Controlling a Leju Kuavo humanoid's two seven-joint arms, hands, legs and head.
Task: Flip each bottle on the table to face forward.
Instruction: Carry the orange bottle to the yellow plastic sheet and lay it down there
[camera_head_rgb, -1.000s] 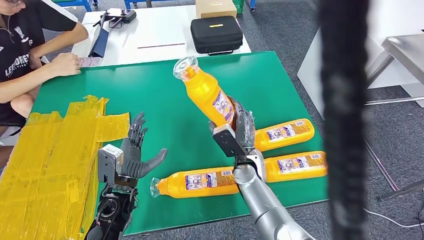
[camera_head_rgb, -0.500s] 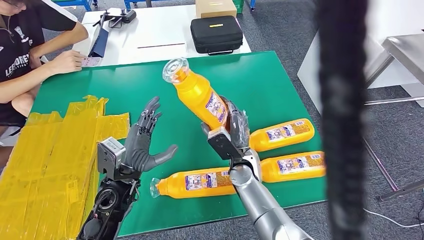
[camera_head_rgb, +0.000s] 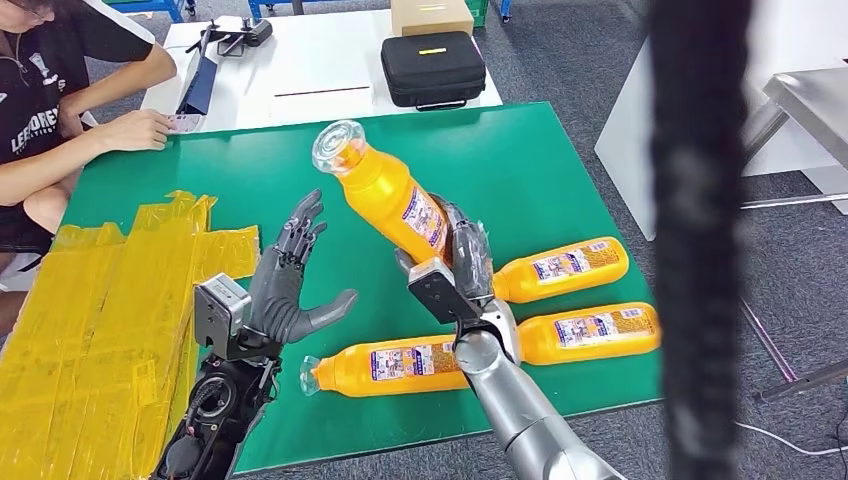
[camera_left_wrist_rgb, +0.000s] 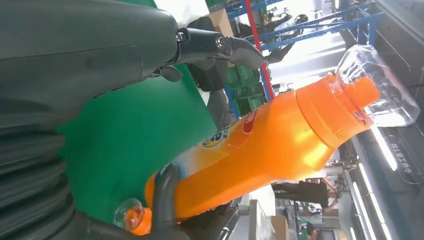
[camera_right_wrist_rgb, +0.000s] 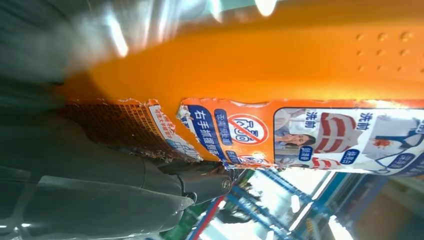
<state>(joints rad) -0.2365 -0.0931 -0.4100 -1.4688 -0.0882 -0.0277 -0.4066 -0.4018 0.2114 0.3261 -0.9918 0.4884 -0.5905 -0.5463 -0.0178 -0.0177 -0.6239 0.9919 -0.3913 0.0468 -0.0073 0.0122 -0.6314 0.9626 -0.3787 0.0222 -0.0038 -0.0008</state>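
Note:
My right hand (camera_head_rgb: 462, 262) grips the base of an orange bottle (camera_head_rgb: 385, 193) and holds it tilted above the green table (camera_head_rgb: 530, 160), its clear cap pointing up and to the far left. That same bottle (camera_left_wrist_rgb: 260, 150) shows orange with a clear cap in the left wrist view, and its torn label (camera_right_wrist_rgb: 280, 132) in the right wrist view. My left hand (camera_head_rgb: 285, 285) hovers with spread fingers to the left of the bottle, apart from it. Three more orange bottles lie on their sides: one near the front edge (camera_head_rgb: 385, 366), two at the right (camera_head_rgb: 562, 268) (camera_head_rgb: 588, 333).
A patch of yellow tape (camera_head_rgb: 95, 320) covers the table's left part. A person (camera_head_rgb: 45, 110) sits at the far left with a hand on the table edge. A black case (camera_head_rgb: 432, 68) and a cardboard box (camera_head_rgb: 431, 15) sit on the white table behind.
My right hand has carried the tilted bottle further left. My left hand has risen toward the bottle.

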